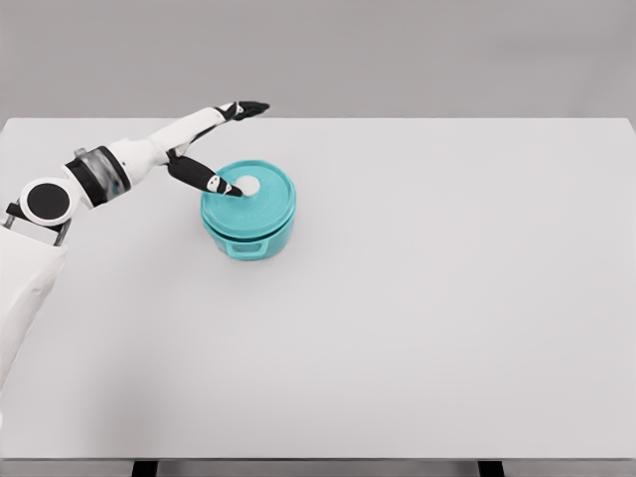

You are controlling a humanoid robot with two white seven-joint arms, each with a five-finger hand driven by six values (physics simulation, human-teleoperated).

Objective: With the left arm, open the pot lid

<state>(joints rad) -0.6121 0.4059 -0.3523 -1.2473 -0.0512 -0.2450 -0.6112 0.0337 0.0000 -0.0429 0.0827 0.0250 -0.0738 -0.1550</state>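
Observation:
A teal pot (248,237) stands on the white table (427,298), left of the middle. Its teal lid (266,199) sits flat on it, with a white round knob (248,185) at the centre. My left hand (231,149) reaches in from the left over the pot's far left side. Its thumb (214,182) points down and touches the lid just left of the knob. The other fingers (243,108) stretch out straight beyond the pot, well apart from the thumb. Nothing is held.
The table's far edge (397,119) runs just behind the hand. My left arm (50,204) shows at the left edge.

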